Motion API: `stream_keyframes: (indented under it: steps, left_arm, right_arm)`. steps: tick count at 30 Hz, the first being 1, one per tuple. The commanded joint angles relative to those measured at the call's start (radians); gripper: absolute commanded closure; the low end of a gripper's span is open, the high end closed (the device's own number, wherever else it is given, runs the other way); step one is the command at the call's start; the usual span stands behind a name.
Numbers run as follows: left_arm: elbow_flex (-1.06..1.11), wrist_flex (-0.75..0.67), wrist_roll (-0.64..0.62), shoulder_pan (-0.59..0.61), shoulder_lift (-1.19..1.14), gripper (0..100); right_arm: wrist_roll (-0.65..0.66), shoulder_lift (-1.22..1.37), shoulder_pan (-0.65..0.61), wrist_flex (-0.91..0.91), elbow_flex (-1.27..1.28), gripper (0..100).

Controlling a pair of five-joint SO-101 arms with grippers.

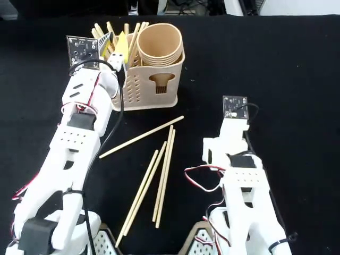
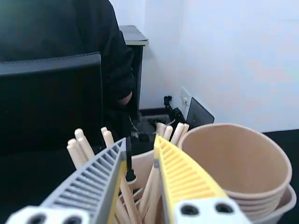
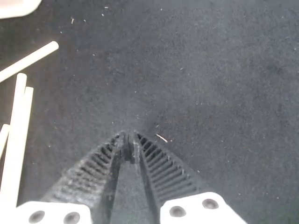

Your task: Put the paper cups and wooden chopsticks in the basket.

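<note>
black table cloth (image 1: 297, 79); loose chopsticks (image 1: 164, 175) centre frame, long axes near-vertical, between arms; right gripper (image 3: 127, 140) nearer, fingers pressed together, empty; left gripper (image 2: 140, 140) over basket (image 1: 138, 90), fingers narrowly parted

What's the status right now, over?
Left pincer open above basket. Right pincer shut, over table. Cups in basket; five chopsticks loose on table. Nothing blocking.

Overhead above table (image 1: 297, 79), both wrists close, chopsticks (image 1: 159, 170) shared
</note>
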State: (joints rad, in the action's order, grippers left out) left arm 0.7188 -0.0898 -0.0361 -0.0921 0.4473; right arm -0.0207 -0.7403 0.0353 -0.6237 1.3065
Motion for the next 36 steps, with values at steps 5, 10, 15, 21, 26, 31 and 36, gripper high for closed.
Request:
stream_keyframes:
  steps: [5,10,15,21,26,31,36]
  left_arm:
    - [-0.028,0.496,0.000,-0.012,0.284,89]
    - [-0.025,0.853,0.002,-0.015,0.434,88]
    - [0.076,1.051,0.002,-0.099,0.465,82]
    - [0.357,1.028,0.002,-0.286,0.465,76]
    - [0.522,0.919,0.002,-0.403,0.465,76]
    - [0.581,0.855,0.002,-0.401,0.463,76]
    - [0.565,0.875,0.002,-0.407,0.428,76]
  right_arm:
    - [-0.002,-0.033,0.003,0.014,-0.008,98.4]
    - [-0.002,-0.033,0.003,0.014,-0.010,98.4]
    - [-0.002,-0.033,0.003,0.014,-0.010,98.4]
    - [-0.002,-0.033,0.003,0.014,-0.007,98.4]
    - [-0.002,-0.033,0.003,0.014,-0.007,98.4]
    - [-0.002,-0.033,0.003,0.014,-0.007,98.4]
    - [-0.002,-0.033,0.003,0.014,-0.007,98.4]
